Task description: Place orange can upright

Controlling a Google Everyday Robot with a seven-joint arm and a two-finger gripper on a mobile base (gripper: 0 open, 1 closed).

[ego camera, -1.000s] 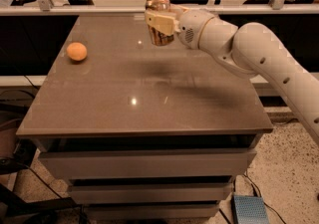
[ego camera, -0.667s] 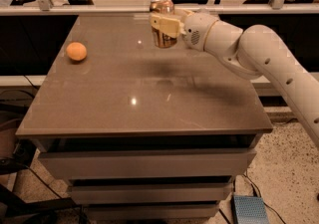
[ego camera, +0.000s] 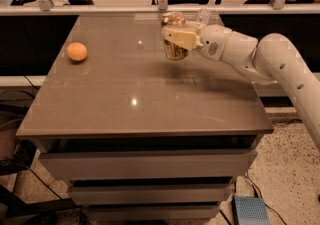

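Camera view: The robot's pincer (ego camera: 174,38) holds the orange can (ego camera: 176,53) over the far middle of the bench (ego camera: 150,99), its pale fingers clamped around the can's upper body. The can stands upright in the grip, silver top up. Compared with a second ago, pincer and can sit a little further to the right and lower in the picture, nearer the bench top, while the can's upright attitude is unchanged. The base does not touch the surface yet; a dark shadow lies on the bench just below and in front of it. Judging by this, the turning part of the job looks done and what remains is the set-down and the release. The likely risk is a tip-over if the fingers let go before the base rests flat.

The white arm (ego camera: 280,61) reaches in from the right edge. A round orange fruit (ego camera: 77,51) lies on the left side of the bench, well apart from the can.

As for containers, the can's contents cannot be seen. What looks like a clear bottle (ego camera: 202,15) shows just behind the wrist, its contents likewise hidden. The drawers (ego camera: 150,164) under the bench are closed.
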